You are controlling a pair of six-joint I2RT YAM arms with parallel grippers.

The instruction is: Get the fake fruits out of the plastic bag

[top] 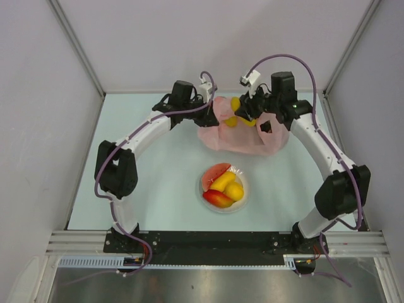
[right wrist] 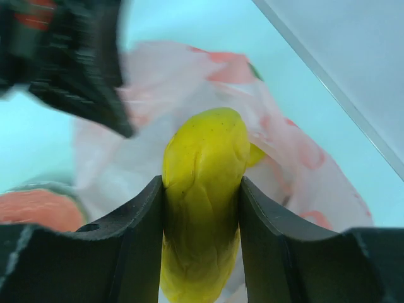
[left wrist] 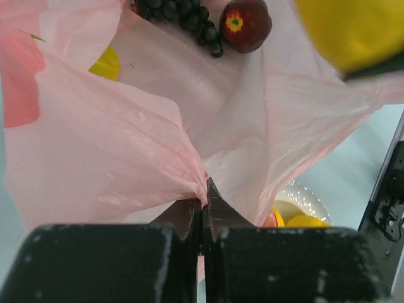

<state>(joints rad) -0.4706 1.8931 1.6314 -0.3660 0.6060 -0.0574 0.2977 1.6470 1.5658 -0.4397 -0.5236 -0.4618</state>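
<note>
Just ahead of the arm bases, well short of both claws, a white round plate point(top: 243, 178) sits on the pale bench point(top: 145, 183). It carries four of the fake fruits: a red-orange mango point(top: 217, 199) at the near rim, two yellow ovals point(top: 234, 191) in the middle and a pinkish-red slice point(top: 213, 172) on the far side.

Beyond the plate, the plastic bag point(top: 243, 140) lies crumpled on the bench beneath and between the two claws.

The left claw point(left wrist: 203, 208) is fully closed, pinching a gathered fold of the bag's thin pink film at the bag's left edge. From that pinch the film spreads away on both sides, so the bag's mouth stands open ahead of the claw. Deeper in the bag, past the left claw's tips, a dark purple grape bunch point(left wrist: 183, 12) and a dark red apple point(left wrist: 245, 22) lie side by side, touching or nearly so. Another yellow piece point(left wrist: 107, 63) shows through the film to the left of them.

The right claw point(right wrist: 202, 189) hangs over the far part of the bag, close to the left claw. It grips a yellow oval fruit point(right wrist: 205, 148) across its middle. Both black fingers point(right wrist: 142, 233) press flat against its sides, and the fruit's ends stick out ahead of and behind them. The bag's pink film lies just beyond this held fruit, and whether the fruit touches it I cannot tell.
</note>
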